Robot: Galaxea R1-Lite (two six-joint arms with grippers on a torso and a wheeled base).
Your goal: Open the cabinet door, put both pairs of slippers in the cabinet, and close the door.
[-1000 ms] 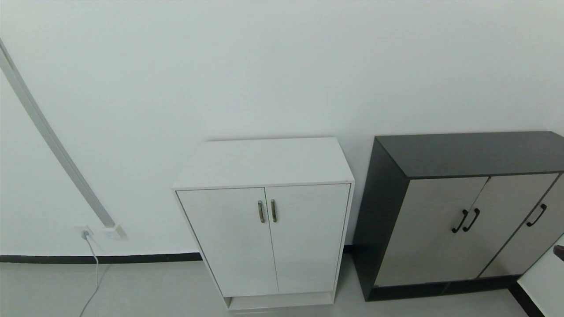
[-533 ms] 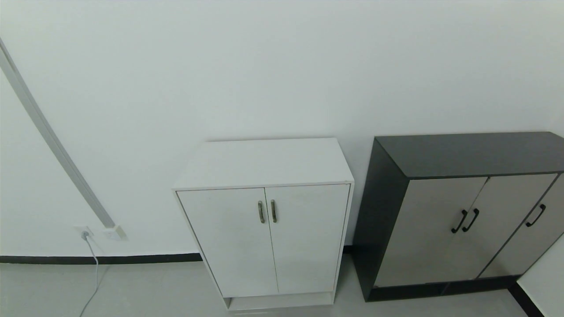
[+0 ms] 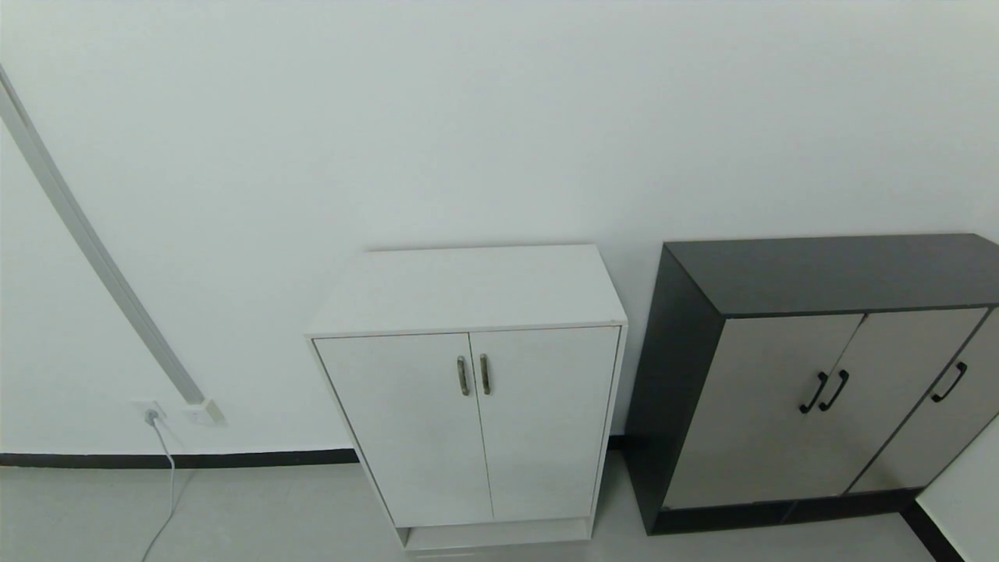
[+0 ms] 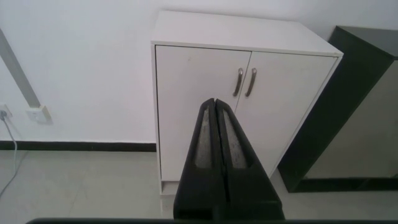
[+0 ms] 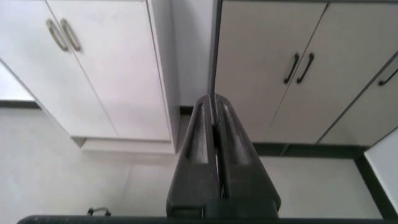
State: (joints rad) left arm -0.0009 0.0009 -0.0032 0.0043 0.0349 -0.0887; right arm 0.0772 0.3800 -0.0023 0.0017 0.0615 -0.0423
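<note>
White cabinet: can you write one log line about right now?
white cabinet: both doors shut | left gripper: shut, empty | right gripper: shut, empty | dark cabinet: doors shut

A black cabinet (image 3: 819, 273) with grey doors (image 3: 765, 406) and black handles (image 3: 815, 393) is seen at the right of the frame against a white wall (image 3: 468, 117). At lower left, a cable (image 3: 172, 476) is plugged into a socket (image 3: 148, 411) beside a slanting grey conduit (image 3: 92, 234), above a black skirting strip (image 3: 234, 457).
</note>
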